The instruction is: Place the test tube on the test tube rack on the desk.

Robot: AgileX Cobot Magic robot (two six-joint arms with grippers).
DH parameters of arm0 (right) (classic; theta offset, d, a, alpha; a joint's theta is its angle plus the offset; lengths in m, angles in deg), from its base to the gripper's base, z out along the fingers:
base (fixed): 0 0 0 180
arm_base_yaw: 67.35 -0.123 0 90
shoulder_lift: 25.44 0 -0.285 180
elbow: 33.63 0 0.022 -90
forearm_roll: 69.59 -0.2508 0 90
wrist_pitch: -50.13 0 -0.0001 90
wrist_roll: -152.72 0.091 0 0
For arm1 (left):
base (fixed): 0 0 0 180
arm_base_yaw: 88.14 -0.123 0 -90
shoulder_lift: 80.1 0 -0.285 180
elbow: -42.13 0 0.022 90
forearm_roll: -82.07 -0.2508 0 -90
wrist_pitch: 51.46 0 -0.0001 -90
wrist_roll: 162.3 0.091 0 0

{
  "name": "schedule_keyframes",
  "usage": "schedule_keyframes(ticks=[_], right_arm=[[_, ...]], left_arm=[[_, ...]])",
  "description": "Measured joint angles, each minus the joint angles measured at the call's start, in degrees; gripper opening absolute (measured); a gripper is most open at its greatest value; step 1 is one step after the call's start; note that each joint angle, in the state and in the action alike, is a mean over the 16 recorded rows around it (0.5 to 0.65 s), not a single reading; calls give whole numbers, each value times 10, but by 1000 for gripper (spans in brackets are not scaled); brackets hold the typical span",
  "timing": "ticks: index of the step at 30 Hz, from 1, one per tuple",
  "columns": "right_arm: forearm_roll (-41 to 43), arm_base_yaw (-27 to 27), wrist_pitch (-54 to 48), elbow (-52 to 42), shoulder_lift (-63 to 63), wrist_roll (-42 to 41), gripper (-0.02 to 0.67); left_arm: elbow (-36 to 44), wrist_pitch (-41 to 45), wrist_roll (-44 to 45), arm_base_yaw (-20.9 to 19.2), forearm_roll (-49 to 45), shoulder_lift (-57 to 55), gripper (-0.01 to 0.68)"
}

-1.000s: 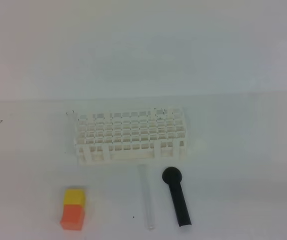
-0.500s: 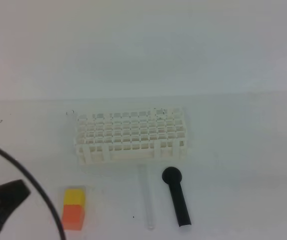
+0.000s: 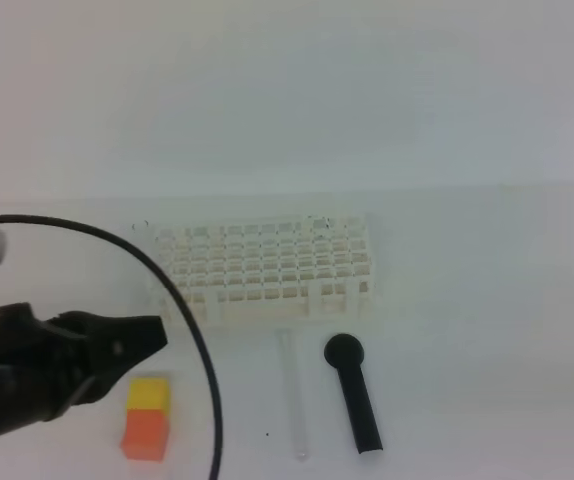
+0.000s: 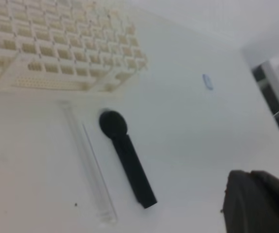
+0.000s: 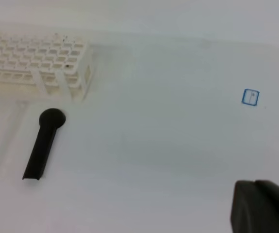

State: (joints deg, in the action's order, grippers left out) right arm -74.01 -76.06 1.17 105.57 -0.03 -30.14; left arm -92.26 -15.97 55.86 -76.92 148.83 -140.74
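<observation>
Nearest the camera in the high view, at about 8 o'clock, the black left gripper (image 3: 155, 333) hangs over the plain white desk (image 3: 487, 330) with its fingers pressed together, holding nothing. A black cable (image 3: 182, 310) arcs over it. Just beside its tip, at 7 o'clock, sits a small block with a yellow top and orange bottom (image 3: 147, 418).

Toward 6 o'clock, the slender clear glass test tube (image 3: 293, 395) lies flat on the desk, pointing roughly from 12 to 6. Just beside it, not touching, lies a black scoop-like tool with a round head (image 3: 353, 393), its head toward 12 o'clock.

Beyond both, near the centre, stands the white plastic test tube rack with a grid of small square holes (image 3: 267, 265). The tube's far end is close to the rack's front edge.

At 3 o'clock is a small blue square mark (image 5: 250, 97). The right gripper (image 5: 261, 206) shows only as a dark shape in its own wrist view, fingers closed together.
</observation>
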Motion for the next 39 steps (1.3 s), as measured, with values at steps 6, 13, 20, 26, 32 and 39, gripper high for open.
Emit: schedule_keyframes(ticks=[6,13,20,26,32,39], right_arm=[[-2,0,-14,0,0,-7,-1],[-1,0,-21,0,0,-9,-1],[6,0,-31,0,0,-10,-1],[12,0,-40,0,0,-10,-1],[14,0,-44,0,0,-9,-1],[14,0,-46,0,0,-6,-1]], left_arm=[[-26,-120,-64,139,-80,-91,-1],[-62,-247,-159,262,-170,-201,-1],[-116,-263,-195,298,-238,-290,-1],[-159,-229,-207,299,-283,-328,-1],[-182,-211,-213,296,-303,-340,-1],[-195,-154,-228,281,-326,-342,7]])
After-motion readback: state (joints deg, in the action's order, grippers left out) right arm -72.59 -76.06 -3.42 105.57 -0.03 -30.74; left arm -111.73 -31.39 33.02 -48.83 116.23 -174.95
